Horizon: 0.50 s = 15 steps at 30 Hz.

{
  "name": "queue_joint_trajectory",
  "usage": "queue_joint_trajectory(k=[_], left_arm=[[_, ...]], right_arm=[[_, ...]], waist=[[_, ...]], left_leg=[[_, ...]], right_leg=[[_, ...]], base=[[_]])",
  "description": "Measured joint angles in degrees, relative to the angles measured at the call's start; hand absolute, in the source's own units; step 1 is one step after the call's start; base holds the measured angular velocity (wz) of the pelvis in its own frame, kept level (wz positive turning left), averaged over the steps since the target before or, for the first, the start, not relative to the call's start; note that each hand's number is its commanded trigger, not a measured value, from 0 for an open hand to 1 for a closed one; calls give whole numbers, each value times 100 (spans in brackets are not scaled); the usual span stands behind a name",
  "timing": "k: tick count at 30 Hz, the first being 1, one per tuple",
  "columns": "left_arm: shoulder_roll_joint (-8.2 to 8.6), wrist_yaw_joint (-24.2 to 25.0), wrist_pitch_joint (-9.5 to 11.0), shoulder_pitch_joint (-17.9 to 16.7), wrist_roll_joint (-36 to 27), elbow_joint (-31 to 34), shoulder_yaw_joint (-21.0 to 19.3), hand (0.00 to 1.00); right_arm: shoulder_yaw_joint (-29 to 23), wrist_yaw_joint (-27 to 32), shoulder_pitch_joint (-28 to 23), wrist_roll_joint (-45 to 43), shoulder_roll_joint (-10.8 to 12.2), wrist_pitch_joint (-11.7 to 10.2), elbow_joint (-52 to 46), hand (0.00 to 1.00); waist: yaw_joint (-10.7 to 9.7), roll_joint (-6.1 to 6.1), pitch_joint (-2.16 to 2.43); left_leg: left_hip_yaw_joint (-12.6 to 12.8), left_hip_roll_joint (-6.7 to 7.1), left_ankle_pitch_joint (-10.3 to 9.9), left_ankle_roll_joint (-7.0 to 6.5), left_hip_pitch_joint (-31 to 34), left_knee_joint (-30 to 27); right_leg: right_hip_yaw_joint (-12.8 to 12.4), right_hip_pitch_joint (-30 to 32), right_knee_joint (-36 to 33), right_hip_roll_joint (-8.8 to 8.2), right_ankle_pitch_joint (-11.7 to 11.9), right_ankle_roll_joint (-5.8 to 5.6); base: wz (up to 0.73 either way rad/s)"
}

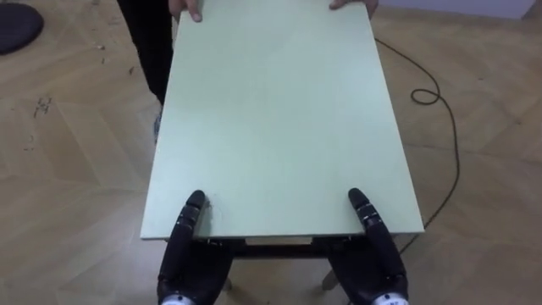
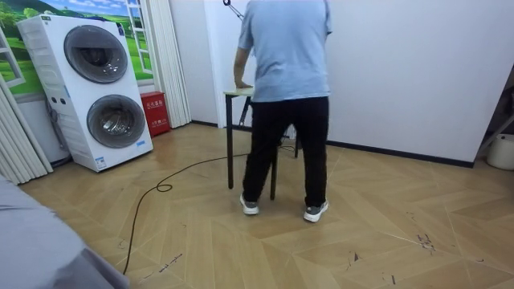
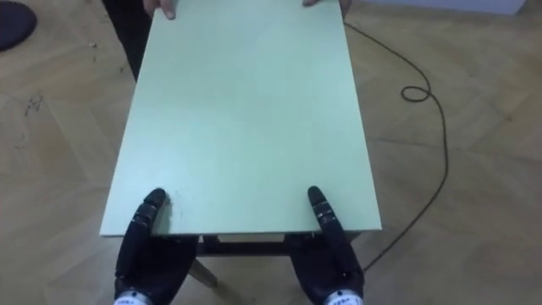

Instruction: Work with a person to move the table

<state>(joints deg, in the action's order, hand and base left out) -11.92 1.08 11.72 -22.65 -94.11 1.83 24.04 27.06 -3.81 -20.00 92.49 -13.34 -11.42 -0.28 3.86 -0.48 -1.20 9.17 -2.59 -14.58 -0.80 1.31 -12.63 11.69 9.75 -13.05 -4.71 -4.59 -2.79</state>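
A wood-patterned floor (image 2: pixel 385 233) runs to a white wall, with a stacked pair of washing machines (image 2: pixel 100 88) at the room view's left. The person (image 2: pixel 285 88) stands with their back to that camera at the far end of the table (image 1: pixel 279 127), the task's thing, which sits between them and the robot, its pale green top level. The person's hands (image 1: pixel 188 10) rest on the far edge, one at each corner.

At the near edge the robot holds both corners. The left hand (image 1: pixel 190 254) has its thumb laid flat over the top and the rest of the hand tucked beneath, so the edge is pinched between them. The right hand (image 1: pixel 373 258) grips the same way at the other corner.

I judge the step in hand to be the carry itself, and whether the legs are off the floor cannot be told from here. To do it well, both clamps should hold evenly so the top stays level, and the robot should match the person's pace rather than push or drag (a lag on one side would twist the top against the thumbs). A dark cable (image 1: pixel 445 127) loops across the floor just beside the table's right side, near enough to catch a table leg or a foot, so I would steer clear of it
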Motion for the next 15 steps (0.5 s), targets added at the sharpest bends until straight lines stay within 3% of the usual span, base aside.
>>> queue_joint_trajectory(k=[2,6,9,11,12,14,15], left_arm=[[4,73,-51,-14,5,4,-36,100],[6,105,-41,-26,9,6,-34,100],[33,105,-46,-25,7,4,-34,100],[77,103,-91,-14,2,0,-22,100],[90,103,-93,-13,-3,0,-10,100],[95,103,-154,32,-10,0,18,100],[103,103,-175,55,-10,-1,17,100]], right_arm=[[5,-48,33,0,-21,-1,2,100],[-12,-166,31,5,-16,5,95,100],[-29,-192,24,5,-4,20,98,100],[-94,-252,-8,-22,-26,19,98,100],[-105,-263,-8,-21,-33,17,95,100],[-159,-299,-42,-21,-64,11,51,100],[-178,-303,-47,-22,-66,5,34,100]], waist=[[69,20,-11],[-34,66,-38],[-124,116,-42],[-317,203,-43],[-347,213,-42],[-431,243,-38],[-437,255,-38]], left_leg=[[-160,-9,9,15,99,-13],[-516,-20,37,59,202,-51],[-775,-39,85,137,331,-124],[-679,-75,176,173,440,-119],[-574,-75,222,180,463,-105],[1,-78,396,154,636,-78],[127,-82,438,148,678,-71]], right_leg=[[136,-6,53,1,-3,5],[357,-160,52,-24,-78,16],[827,-325,51,-65,-152,51],[1225,-499,48,-112,-236,71],[1272,-531,47,-128,-255,74],[1551,-595,18,-228,-388,64],[1623,-599,17,-242,-414,68]], base=[[28],[60],[83],[114],[112],[111],[114]])
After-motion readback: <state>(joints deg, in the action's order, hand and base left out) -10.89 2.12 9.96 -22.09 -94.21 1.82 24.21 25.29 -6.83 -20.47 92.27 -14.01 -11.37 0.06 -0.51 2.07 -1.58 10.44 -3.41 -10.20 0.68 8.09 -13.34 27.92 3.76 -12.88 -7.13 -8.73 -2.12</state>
